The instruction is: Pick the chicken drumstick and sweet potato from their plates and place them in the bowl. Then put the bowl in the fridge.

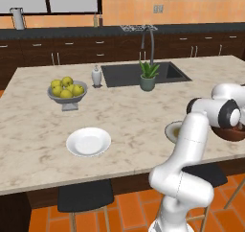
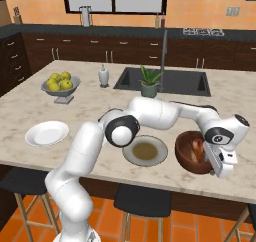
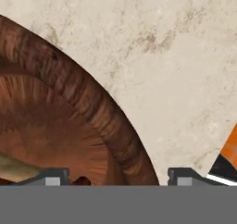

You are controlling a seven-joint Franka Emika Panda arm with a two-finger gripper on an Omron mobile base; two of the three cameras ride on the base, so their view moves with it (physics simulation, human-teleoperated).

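Note:
The dark wooden bowl (image 2: 189, 156) stands near the island's front right edge, beside the grey-green plate (image 2: 145, 150), which is bare. In the bowl lies the reddish-brown chicken drumstick (image 2: 199, 147). A pale tan piece (image 3: 13, 168), likely the sweet potato, shows low in the bowl (image 3: 69, 126) in the hand view. My gripper (image 2: 216, 162) hangs at the bowl's right side, open, its jaws astride the rim: one fingertip (image 3: 53, 177) inside, the other outside over the counter. The white plate (image 1: 88, 141) is bare at front left. The fridge is out of view.
A grey pedestal bowl of apples (image 1: 67, 93), a soap bottle (image 1: 96, 76), a potted plant (image 1: 148, 76) and the sink (image 1: 143, 73) with its tap sit farther back on the island. Black stools (image 1: 85, 195) stand under the front edge.

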